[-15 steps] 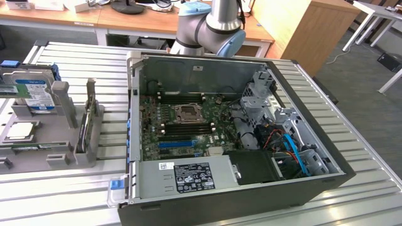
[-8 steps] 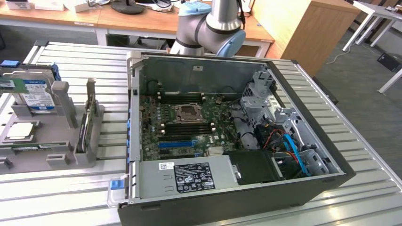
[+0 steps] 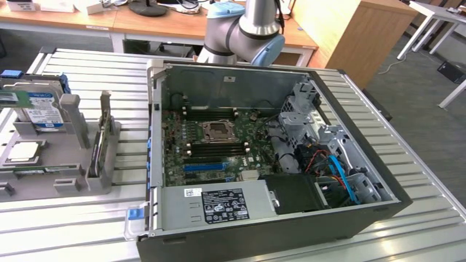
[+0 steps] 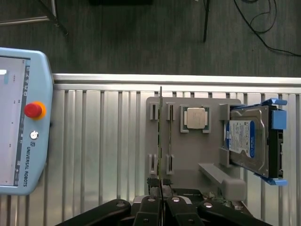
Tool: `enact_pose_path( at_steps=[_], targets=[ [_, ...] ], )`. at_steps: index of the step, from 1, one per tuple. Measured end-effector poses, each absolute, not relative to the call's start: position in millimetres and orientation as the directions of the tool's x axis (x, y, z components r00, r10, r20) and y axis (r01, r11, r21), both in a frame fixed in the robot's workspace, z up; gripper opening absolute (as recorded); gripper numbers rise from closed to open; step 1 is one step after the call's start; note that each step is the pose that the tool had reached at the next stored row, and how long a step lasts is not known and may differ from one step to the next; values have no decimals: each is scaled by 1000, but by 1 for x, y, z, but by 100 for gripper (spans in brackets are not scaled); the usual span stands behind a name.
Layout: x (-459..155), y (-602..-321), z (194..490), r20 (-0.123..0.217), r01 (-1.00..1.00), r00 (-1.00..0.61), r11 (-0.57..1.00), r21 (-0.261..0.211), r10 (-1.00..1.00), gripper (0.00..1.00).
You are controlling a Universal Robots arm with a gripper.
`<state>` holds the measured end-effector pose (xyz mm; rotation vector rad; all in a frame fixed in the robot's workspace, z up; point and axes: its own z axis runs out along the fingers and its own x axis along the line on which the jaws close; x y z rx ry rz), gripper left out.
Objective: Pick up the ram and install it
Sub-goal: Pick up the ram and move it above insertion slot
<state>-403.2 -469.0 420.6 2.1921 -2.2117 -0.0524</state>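
The ram (image 4: 161,136) is held edge-on in my gripper above the grey holder (image 4: 197,148), so it appears as a thin dark line. In the exterior view the ram (image 3: 102,136) is a thin green board above the grey holder (image 3: 43,188), to the left of the open computer case (image 3: 240,229). My gripper (image 4: 161,203) hangs well above the holder, in line with the ram's near end, its black fingers (image 4: 149,203) shut on the ram. The arm's grey and blue joints (image 3: 240,33) rise behind the case.
The motherboard (image 3: 218,158) lies in the case with black memory slots (image 3: 215,143) and a blue slot (image 3: 204,165). On the holder sit a hard drive (image 4: 249,139) and a processor chip (image 4: 196,117). A teach pendant (image 4: 19,122) rests on the slatted table (image 4: 103,141).
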Motion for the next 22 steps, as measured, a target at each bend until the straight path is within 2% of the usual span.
enact_pose_path(
  at_steps=[22],
  targets=[
    [-352, -470, 420, -5, -999, -9, 9, 49, -1000, 11]
  ],
)
